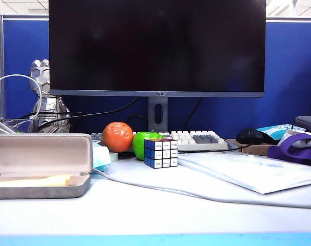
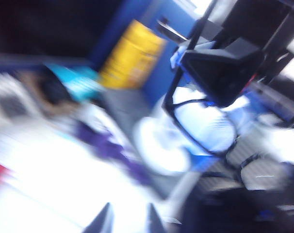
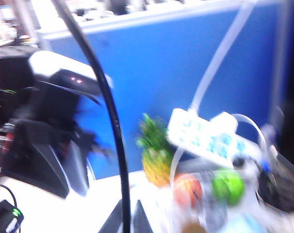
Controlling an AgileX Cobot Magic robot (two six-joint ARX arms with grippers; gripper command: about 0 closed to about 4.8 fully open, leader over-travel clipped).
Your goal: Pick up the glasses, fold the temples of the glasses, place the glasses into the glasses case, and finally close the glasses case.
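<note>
No glasses hung in mid-air — nothing was pinched in the right tool [image 3: 126,213]. The left tool [image 2: 127,221] stood part-open nearby, holding nothing. The case [image 1: 40,164] lay open on the surface [image 1: 160,210]. Folding had not begun; next, the glasses need picking up.

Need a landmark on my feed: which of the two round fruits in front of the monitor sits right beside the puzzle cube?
The green apple: it sits right against the puzzle cube, whereas the orange lies on the apple's far side.
</note>
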